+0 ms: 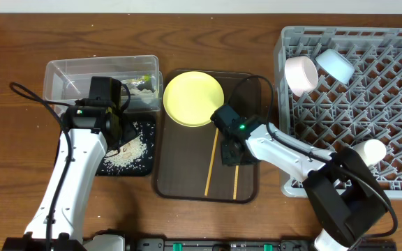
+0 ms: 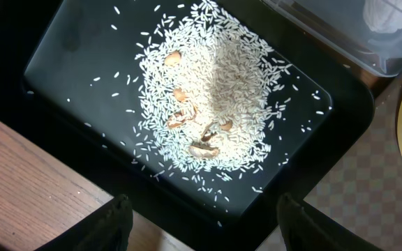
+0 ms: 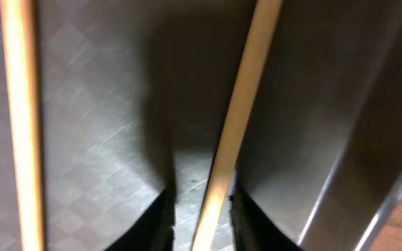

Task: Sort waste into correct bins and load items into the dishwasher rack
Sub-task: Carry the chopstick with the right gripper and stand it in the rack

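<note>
My left claw (image 2: pixel 211 224) hung with its fingers (image 2: pixel 114 223) wide apart over the black tray (image 2: pixel 68 77), where the rice scraps (image 2: pixel 215 90) lay heaped mid-frame. My right claw (image 3: pixel 201 223) sat low on the brown serving tray (image 3: pixel 103 139), fingers close on either side of one chopstick (image 3: pixel 239 118). I could not tell whether they pinched it. The other chopstick (image 3: pixel 19 104) lay at the frame's left. The yellow plate (image 1: pixel 192 99) rested at the tray's upper edge.

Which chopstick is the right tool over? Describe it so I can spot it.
Find the brown tray holding the yellow plate, left of the rack. Two chopsticks lie lengthwise on it; yours is the right chopstick, nearer the rack. Unlike the mostly exposed left chopstick, its upper part is hidden under the right tool.
</note>
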Action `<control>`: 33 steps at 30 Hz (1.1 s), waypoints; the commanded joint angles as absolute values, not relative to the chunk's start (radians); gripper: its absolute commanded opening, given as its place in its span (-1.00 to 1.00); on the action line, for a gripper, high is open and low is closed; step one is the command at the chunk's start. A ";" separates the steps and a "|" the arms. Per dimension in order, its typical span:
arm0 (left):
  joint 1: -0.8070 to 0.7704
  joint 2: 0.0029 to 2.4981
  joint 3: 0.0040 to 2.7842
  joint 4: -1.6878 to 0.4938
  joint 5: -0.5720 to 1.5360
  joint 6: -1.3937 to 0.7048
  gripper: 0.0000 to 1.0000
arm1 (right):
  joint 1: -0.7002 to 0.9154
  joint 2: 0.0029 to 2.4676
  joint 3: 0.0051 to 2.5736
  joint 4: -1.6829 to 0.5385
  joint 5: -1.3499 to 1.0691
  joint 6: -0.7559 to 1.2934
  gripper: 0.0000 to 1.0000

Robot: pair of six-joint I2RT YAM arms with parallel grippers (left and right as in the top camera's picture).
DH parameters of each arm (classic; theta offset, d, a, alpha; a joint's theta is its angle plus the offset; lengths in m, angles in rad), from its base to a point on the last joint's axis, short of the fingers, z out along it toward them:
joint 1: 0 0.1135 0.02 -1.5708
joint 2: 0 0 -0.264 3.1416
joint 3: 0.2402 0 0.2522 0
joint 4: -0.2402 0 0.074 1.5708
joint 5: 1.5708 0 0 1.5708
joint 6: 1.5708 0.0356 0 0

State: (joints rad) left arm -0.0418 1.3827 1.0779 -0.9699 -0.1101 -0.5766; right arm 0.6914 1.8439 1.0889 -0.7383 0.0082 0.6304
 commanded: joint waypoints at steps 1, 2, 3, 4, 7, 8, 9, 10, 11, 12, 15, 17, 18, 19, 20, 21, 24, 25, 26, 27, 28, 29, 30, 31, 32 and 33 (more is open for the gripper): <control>-0.038 1.375 1.084 -0.976 -0.113 -0.585 0.38 | 0.690 1.864 1.061 -0.736 0.026 0.643 -0.60; -0.038 1.375 1.084 -0.976 -0.113 -0.585 0.38 | 0.690 1.864 1.061 -0.736 0.026 0.643 -0.68; -0.038 1.375 1.084 -0.976 -0.113 -0.585 0.38 | 0.690 1.864 1.061 -0.736 0.026 0.643 -0.74; -0.038 1.375 1.084 -0.976 -0.113 -0.585 0.38 | 0.690 1.864 1.061 -0.736 0.026 0.644 -0.81; -0.038 1.375 1.084 -0.976 -0.113 -0.585 0.39 | 0.687 1.863 1.063 -0.736 0.019 0.644 -0.97; -0.038 1.375 1.084 -0.976 -0.113 -0.585 0.38 | 0.683 1.861 1.066 -0.736 0.017 0.644 -0.98; -0.038 1.375 1.084 -0.976 -0.113 -0.585 0.39 | 0.680 1.860 1.070 -0.738 0.017 0.643 -0.98; -0.038 1.375 1.084 -0.976 -0.113 -0.585 0.38 | 0.675 1.855 1.078 -0.745 0.018 0.643 -0.98; -0.038 1.375 1.084 -0.976 -0.113 -0.585 0.39 | 0.670 1.851 1.085 -0.751 0.018 0.642 -0.98; -0.038 1.375 1.084 -0.976 -0.113 -0.585 0.39 | 0.662 1.843 1.097 -0.759 0.018 0.640 -0.98; -0.038 1.375 1.084 -0.976 -0.113 -0.585 0.38 | 0.630 1.805 1.148 -0.788 0.018 0.590 -0.98; -0.038 1.375 1.084 -0.977 -0.113 -0.585 0.38 | 0.607 1.769 1.188 -0.818 0.018 0.542 -0.98; -0.038 1.375 1.084 -0.976 -0.113 -0.585 0.38 | 0.595 1.748 1.209 -0.836 0.018 0.515 -0.98; -0.038 1.375 1.084 -0.976 -0.113 -0.585 0.38 | 0.581 1.722 1.232 -0.859 0.020 0.487 -0.98; -0.038 1.375 1.084 -0.976 -0.113 -0.585 0.38 | 0.566 1.699 1.249 -0.875 0.023 0.462 -0.98; -0.038 1.375 1.084 -0.976 -0.113 -0.585 0.38 | 0.548 1.670 1.265 -0.891 0.031 0.437 -0.98; -0.038 1.375 1.084 -0.976 -0.113 -0.585 0.38 | 0.484 1.584 1.285 -0.923 0.053 0.395 -0.98; -0.038 1.375 1.084 -0.976 -0.113 -0.585 0.38 | 0.456 1.555 1.285 -0.930 0.053 0.372 -0.98; -0.038 1.375 1.084 -0.976 -0.113 -0.585 0.38 | 0.432 1.534 1.285 -0.939 0.054 0.350 -0.98; -0.038 1.375 1.084 -0.976 -0.113 -0.585 0.38 | 0.404 1.513 1.285 -0.954 0.056 0.330 -0.98; -0.038 1.375 1.084 -0.976 -0.113 -0.585 0.38 | 0.373 1.496 1.285 -0.971 0.058 0.308 -0.98; -0.038 1.375 1.084 -0.976 -0.113 -0.585 0.38 | 0.344 1.485 1.285 -0.989 0.059 0.292 -0.98; -0.038 1.375 1.084 -0.976 -0.113 -0.585 0.39 | 0.316 1.478 1.285 -1.009 0.060 0.279 -0.98; -0.038 1.375 1.084 -0.976 -0.113 -0.585 0.38 | 0.283 1.475 1.285 -1.032 0.060 0.266 -0.98; -0.038 1.375 1.084 -0.976 -0.113 -0.585 0.38 | 0.255 1.475 1.285 -1.053 0.060 0.255 -0.98; -0.038 1.375 1.084 -0.976 -0.113 -0.585 0.38 | 0.225 1.476 1.282 -1.071 0.060 0.243 -0.98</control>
